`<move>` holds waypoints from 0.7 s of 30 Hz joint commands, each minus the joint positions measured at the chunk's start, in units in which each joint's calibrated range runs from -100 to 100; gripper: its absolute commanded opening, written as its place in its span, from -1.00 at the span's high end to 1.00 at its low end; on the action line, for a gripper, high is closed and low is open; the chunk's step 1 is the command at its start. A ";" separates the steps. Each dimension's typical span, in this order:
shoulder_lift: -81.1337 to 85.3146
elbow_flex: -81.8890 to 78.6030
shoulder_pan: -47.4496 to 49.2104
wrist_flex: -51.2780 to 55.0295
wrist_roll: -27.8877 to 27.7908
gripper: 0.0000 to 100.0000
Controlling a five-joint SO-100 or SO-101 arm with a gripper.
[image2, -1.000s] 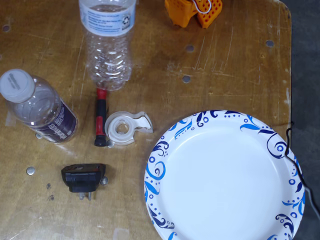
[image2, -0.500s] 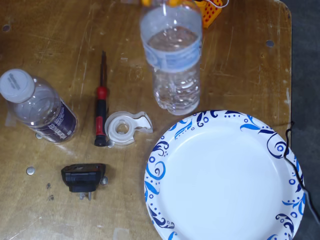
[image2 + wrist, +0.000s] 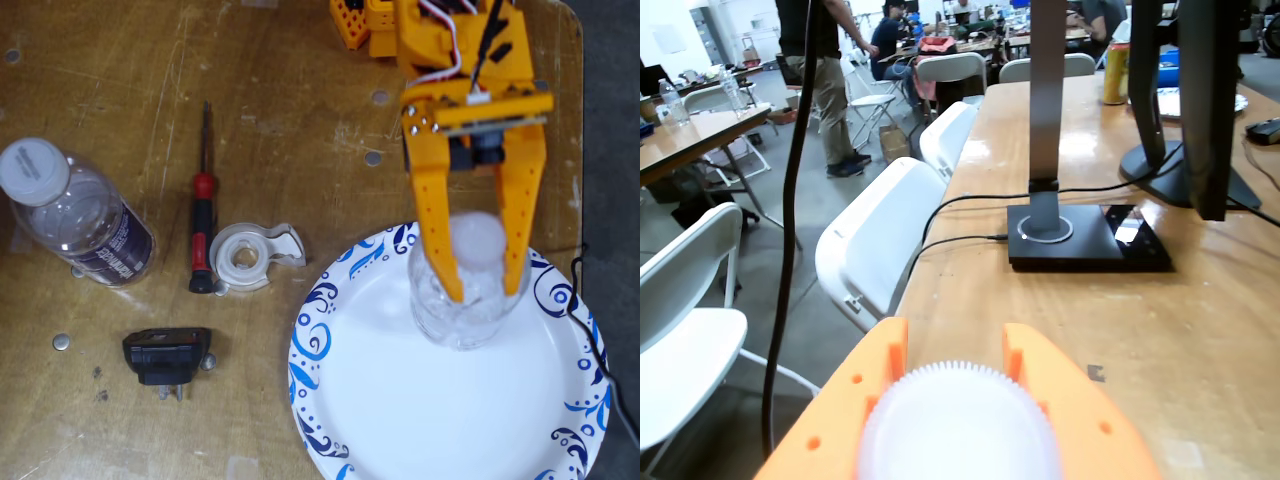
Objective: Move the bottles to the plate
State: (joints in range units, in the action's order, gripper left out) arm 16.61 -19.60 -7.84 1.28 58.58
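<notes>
In the fixed view a slim clear bottle (image 3: 466, 305) is held upright in the air over the top right part of the large white plate (image 3: 400, 400) with the blue swirl rim. My orange gripper (image 3: 485, 290) reaches in level from the side, one finger on each side of the bottle, shut on it. In the wrist view the bottle's white ridged cap (image 3: 958, 425) sits between the orange fingers of the gripper (image 3: 952, 355). The wider bottle (image 3: 75, 215), with a white cap and a dark purple label, is on the table at the far left, apart from the plate.
Between the wider bottle and the plate lie a red-black screwdriver (image 3: 203, 215), a clear tape dispenser ring (image 3: 248, 257) and a small black plug (image 3: 166, 355). The wrist view shows a monitor stand (image 3: 1085, 235) on a long table and white folding chairs (image 3: 880, 235).
</notes>
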 commanded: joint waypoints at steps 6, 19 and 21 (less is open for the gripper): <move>-5.90 2.31 6.17 -4.84 -0.16 0.98; -15.43 -0.31 10.05 -19.29 -0.11 0.98; -16.02 -1.30 9.94 -21.82 -0.16 0.98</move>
State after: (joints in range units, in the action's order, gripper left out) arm 0.34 -20.68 1.73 -16.43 58.58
